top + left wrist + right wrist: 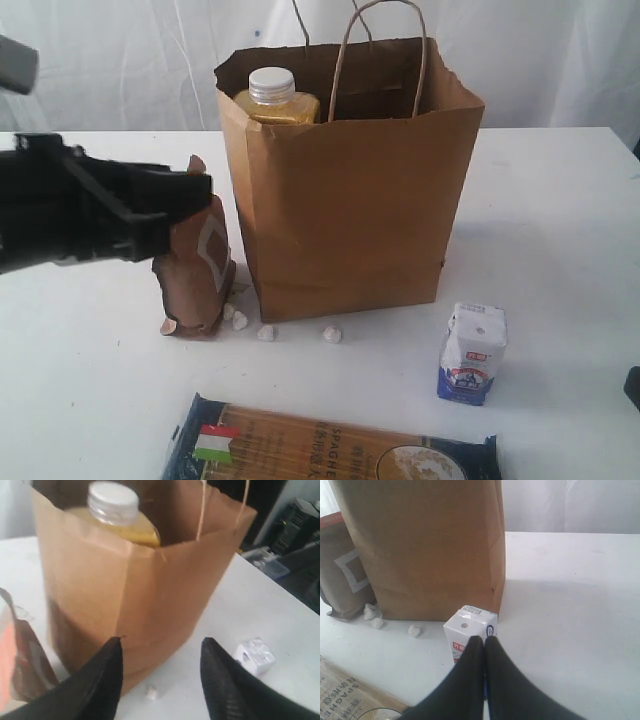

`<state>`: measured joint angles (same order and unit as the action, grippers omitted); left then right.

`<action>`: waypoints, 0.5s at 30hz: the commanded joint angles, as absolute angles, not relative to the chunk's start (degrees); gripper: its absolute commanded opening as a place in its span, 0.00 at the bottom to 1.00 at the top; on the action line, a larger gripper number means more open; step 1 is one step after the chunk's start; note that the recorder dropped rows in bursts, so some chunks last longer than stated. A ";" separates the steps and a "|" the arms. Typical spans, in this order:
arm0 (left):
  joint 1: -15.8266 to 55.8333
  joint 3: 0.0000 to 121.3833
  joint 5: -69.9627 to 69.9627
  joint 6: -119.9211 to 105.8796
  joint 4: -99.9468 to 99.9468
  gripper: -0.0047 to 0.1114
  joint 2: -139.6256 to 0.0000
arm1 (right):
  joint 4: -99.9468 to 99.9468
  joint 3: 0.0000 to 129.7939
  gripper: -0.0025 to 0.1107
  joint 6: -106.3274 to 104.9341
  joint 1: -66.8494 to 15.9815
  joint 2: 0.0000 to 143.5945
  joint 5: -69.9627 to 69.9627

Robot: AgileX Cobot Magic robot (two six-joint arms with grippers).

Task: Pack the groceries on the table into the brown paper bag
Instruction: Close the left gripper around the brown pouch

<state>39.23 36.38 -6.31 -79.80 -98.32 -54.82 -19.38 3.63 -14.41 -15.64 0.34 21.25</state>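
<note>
Left end effector (162, 642) was open, empty; right end effector (484, 641) shut, empty. Brown pouch (196, 280) beside brown paper bag (350, 200) appeared soft, light; mid-body grasp seemed best.

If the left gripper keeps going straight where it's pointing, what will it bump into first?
Probably the brown paper bag: the left gripper has open fingers framing its lower wall, nothing visible in between. The brown pouch sits off to the side. How far the bag is, I can't tell.
</note>
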 commanded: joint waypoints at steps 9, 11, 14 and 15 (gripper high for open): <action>39.47 36.51 -19.65 -89.04 -99.95 0.58 -55.43 | -19.54 3.33 0.02 -14.37 -15.38 0.00 20.94; 39.47 37.40 -19.93 -89.81 -99.95 0.64 -57.42 | -19.54 3.33 0.02 -14.37 -15.38 0.00 20.94; 39.47 39.59 -21.13 -90.19 -99.95 0.64 -61.04 | -19.54 3.33 0.02 -14.37 -15.38 0.00 20.94; 39.47 40.61 -22.35 -90.44 -99.95 0.64 -62.46 | -19.54 3.33 0.02 -14.37 -15.38 0.00 20.94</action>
<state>39.23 38.44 -20.73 -89.63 -98.74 -59.66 -19.38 3.63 -14.41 -15.64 0.34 21.25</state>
